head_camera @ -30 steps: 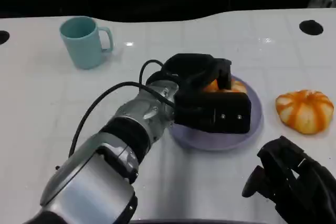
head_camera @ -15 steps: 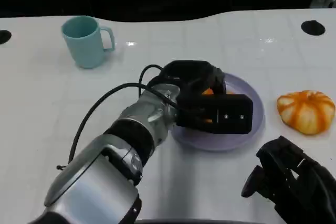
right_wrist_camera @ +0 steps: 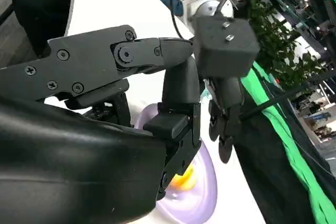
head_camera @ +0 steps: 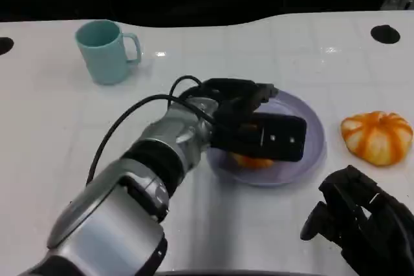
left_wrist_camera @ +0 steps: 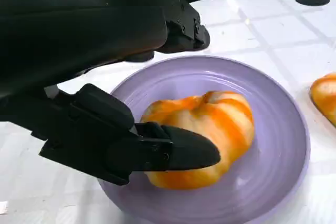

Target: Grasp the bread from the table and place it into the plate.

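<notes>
1. I read the white table as the work surface; a teal mug stands well apart at its far left.
2. My left hand hangs over the purple plate. From the wrist camera its fingers look spread, one lying against the bread; I cannot tell whether any grip remains.
3. My right hand hovers near the table's near edge, fingers curled, nothing in them.
4. The bread lies inside the plate, on its floor, directly below the left hand, long axis roughly across the fingers.
5. A second orange bun sits on the table just beside the plate, nearer my right hand.
6. Judgement: placement looks complete; the left hand should lift straight up clear of the bread.
</notes>
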You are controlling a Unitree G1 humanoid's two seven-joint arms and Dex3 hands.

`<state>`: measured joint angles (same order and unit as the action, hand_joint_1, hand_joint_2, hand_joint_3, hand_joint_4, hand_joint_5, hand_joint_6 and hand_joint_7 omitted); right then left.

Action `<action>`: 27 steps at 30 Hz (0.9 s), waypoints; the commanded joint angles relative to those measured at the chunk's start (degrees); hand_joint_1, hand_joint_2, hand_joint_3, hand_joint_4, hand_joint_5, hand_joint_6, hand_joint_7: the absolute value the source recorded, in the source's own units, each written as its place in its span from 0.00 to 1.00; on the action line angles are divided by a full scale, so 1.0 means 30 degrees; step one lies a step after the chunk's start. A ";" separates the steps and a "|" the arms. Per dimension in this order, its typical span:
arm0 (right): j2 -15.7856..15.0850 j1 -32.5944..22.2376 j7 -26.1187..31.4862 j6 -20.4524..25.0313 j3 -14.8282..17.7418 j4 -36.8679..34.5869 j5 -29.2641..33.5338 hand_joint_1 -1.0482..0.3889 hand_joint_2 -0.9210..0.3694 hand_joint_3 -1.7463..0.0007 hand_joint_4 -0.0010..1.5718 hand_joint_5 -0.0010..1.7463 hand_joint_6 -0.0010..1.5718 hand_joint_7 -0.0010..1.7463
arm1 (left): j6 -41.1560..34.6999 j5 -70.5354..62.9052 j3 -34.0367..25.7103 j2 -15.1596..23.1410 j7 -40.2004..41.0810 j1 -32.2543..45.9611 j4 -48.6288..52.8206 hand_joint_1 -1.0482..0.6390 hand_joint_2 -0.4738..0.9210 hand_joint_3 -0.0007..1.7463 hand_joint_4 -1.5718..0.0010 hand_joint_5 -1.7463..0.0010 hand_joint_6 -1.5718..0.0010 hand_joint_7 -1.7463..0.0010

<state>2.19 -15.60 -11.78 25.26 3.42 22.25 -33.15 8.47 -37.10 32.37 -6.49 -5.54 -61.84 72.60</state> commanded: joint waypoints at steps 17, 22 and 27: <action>-0.0272 0.0224 -0.0191 -0.0062 0.0242 -0.0133 -0.0079 0.37 0.00 0.88 0.40 1.00 0.35 0.87 | 0.3875 1.0187 -0.7512 0.3081 -0.7068 0.4803 -0.5995 0.17 1.00 0.26 0.86 0.91 0.83 0.95; -0.0307 0.0244 -0.0235 -0.0095 0.0241 -0.0099 -0.0064 0.38 0.00 0.87 0.40 1.00 0.34 0.88 | 0.0967 1.3936 -0.9485 0.2945 -0.9789 0.6605 -0.8733 0.19 1.00 0.24 0.90 0.66 0.78 0.96; -0.0366 0.0299 -0.0320 -0.0056 0.0310 -0.0183 -0.0139 0.38 0.00 0.87 0.40 1.00 0.34 0.88 | -0.4849 1.8674 -1.1515 0.2778 -1.1410 0.9549 -1.3717 0.22 1.00 0.21 0.82 0.52 0.69 0.93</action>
<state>1.95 -14.71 -12.37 25.30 3.82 21.40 -33.07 0.82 13.34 0.66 1.54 -38.27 -37.49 38.07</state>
